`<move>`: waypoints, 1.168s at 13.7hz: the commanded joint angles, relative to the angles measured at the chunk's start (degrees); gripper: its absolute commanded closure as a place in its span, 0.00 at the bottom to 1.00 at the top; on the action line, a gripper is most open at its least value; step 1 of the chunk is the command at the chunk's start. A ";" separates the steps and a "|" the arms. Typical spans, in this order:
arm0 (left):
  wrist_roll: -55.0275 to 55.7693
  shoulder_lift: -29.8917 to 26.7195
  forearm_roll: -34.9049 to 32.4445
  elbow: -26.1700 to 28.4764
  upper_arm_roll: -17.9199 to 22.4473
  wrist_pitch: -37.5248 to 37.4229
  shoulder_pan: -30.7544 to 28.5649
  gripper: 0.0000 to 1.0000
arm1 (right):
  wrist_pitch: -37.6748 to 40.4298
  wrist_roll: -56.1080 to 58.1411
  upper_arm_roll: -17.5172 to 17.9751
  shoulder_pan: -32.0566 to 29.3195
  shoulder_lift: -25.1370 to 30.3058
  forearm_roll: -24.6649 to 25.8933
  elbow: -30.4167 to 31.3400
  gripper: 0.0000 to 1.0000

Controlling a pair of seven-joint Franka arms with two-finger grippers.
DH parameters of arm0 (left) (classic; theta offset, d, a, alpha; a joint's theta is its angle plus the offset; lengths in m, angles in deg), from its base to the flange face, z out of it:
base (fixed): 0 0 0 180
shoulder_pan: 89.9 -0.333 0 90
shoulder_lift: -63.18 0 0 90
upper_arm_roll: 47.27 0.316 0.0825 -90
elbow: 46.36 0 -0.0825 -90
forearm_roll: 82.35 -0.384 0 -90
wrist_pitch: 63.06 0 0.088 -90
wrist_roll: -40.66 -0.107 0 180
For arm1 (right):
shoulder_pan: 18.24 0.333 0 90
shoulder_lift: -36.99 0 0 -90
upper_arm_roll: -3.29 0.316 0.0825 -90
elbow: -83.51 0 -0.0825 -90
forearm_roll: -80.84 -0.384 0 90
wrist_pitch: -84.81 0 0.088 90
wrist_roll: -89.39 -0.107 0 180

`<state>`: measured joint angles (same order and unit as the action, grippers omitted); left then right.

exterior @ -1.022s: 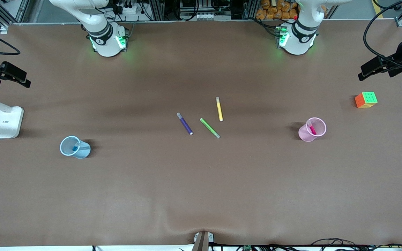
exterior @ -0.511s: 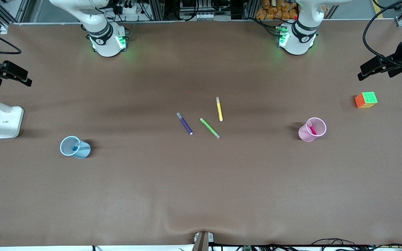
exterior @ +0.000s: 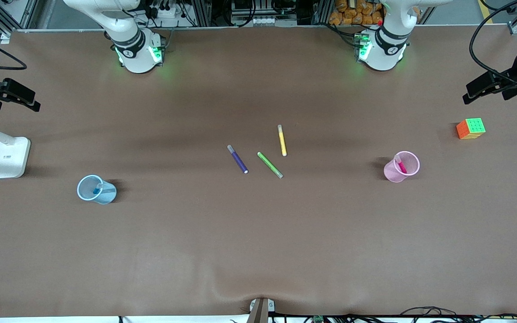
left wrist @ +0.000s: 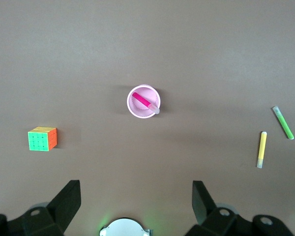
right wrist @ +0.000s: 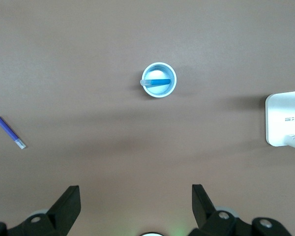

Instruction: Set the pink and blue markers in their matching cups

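The pink marker (exterior: pixel 401 166) stands tilted in the pale pink cup (exterior: pixel 407 172) toward the left arm's end of the table; both also show in the left wrist view, marker (left wrist: pixel 141 101) and cup (left wrist: pixel 135 111). The blue marker (exterior: pixel 97 189) leans in the pale blue cup (exterior: pixel 106 195) toward the right arm's end; the right wrist view shows marker (right wrist: pixel 160 81) and cup (right wrist: pixel 159 93). My left gripper (left wrist: pixel 136 189) is open and empty, high over the table between its base and the pink cup. My right gripper (right wrist: pixel 136 194) is open and empty, high over the table near the blue cup.
A dark purple marker (exterior: pixel 238 159), a green marker (exterior: pixel 269 164) and a yellow marker (exterior: pixel 282 140) lie mid-table. A colourful cube (exterior: pixel 470 128) sits at the left arm's end. A white lamp base (exterior: pixel 10 157) stands at the right arm's end.
The left hand has shifted very slightly at the view's edge. Nothing on the table has moved.
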<state>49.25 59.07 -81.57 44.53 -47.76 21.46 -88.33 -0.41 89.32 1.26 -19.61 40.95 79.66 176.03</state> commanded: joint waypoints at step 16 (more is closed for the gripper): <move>-0.94 0.77 -1.39 -2.56 -0.39 -3.92 0.01 0.00 | -1.27 -0.98 0.01 -0.31 -4.05 0.83 -3.92 0.00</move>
<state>49.22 59.21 -81.57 43.63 -48.00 19.08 -88.23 -2.36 89.20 1.05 -19.74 37.69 79.82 173.53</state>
